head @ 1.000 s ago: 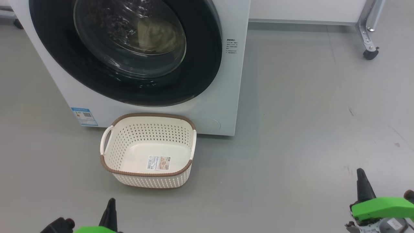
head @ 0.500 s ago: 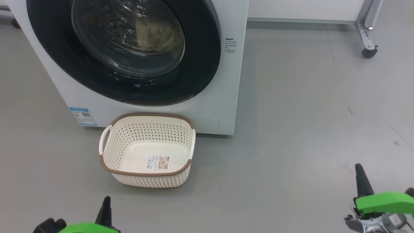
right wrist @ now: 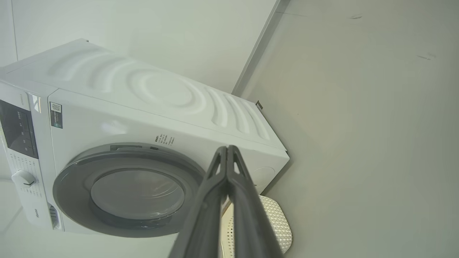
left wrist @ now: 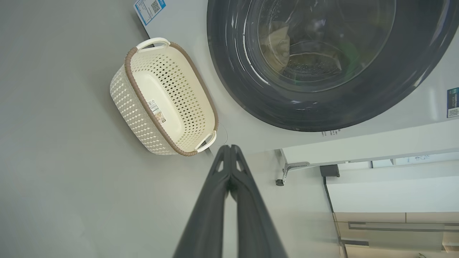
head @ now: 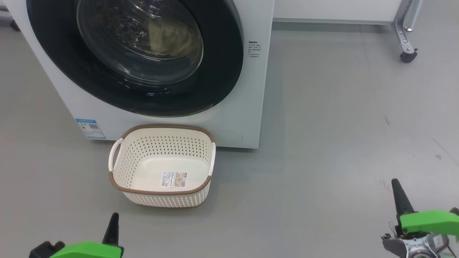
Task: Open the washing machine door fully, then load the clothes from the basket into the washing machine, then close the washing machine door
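The washing machine (head: 247, 107) stands at the upper left, and its door (head: 222, 71) lies shut flat against the front. Pale yellow clothes (head: 168, 36) show through the glass, inside the drum. On the floor right in front of it, the basket (head: 161, 200) has only a sticker on its base. My left gripper (head: 114, 216) is shut at the lower left, short of the basket. My right gripper (head: 395, 182) is shut over bare floor far to the right. The left wrist view has the shut left gripper (left wrist: 228, 147), basket (left wrist: 129, 100), door (left wrist: 226, 71) and clothes (left wrist: 276, 39). In the right wrist view the right gripper (right wrist: 227, 147) is shut before the door (right wrist: 71, 200).
A metal leg on a castor (head: 407, 53) stands at the back right under a white panel. A blue label (head: 89, 128) sits low on the machine's front. Grey floor (head: 340, 125) stretches to the right of the machine.
The whole head view has drifted slightly left, so the camera moved. Both grippers stay shut, low in the picture. Door and basket keep their places.
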`<state>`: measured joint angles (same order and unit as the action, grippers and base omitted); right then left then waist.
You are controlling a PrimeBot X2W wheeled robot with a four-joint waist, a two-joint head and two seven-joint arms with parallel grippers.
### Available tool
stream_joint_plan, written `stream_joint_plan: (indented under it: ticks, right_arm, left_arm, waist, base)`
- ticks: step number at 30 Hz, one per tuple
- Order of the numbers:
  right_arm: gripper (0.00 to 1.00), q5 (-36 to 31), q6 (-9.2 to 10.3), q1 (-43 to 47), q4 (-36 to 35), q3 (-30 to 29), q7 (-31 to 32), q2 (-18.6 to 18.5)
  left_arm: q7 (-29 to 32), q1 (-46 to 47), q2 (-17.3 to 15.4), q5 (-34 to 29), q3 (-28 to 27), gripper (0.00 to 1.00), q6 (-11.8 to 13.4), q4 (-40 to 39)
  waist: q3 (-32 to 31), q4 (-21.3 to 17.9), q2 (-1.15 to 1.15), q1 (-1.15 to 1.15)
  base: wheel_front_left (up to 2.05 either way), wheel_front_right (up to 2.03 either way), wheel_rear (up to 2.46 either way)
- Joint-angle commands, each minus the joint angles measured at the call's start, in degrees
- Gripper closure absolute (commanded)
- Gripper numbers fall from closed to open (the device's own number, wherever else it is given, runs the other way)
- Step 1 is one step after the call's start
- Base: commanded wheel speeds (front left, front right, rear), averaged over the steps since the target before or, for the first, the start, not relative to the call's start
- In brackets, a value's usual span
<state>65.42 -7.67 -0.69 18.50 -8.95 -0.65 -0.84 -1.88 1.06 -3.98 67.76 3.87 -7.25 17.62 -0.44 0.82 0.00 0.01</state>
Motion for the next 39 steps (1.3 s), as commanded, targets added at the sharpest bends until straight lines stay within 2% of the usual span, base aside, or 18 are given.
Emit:
stream_joint_plan:
  ticks: [1,39]
  right_arm:
    - [1.0,2.2,0.12,-3.64,-2.46,1.07,0.58,-1.47]
    - [1.0,26.08,0.18,-5.44,-4.42,2.39,6.96,-2.02]
  left_arm:
    - [0.63,2.97,-0.44,2.12,-2.11,1.0,-0.17,-2.11]
    - [7.0,4.96,0.01,25.0,-8.72,1.0,-0.24,-3.58]
  waist:
    - [0.03,-0.04,0.0,0.0]
    - [0.6,-0.8,0.0,-0.01]
  base:
    - [0.0,0.0,0.0]
    - [0.0,0.0,0.0]
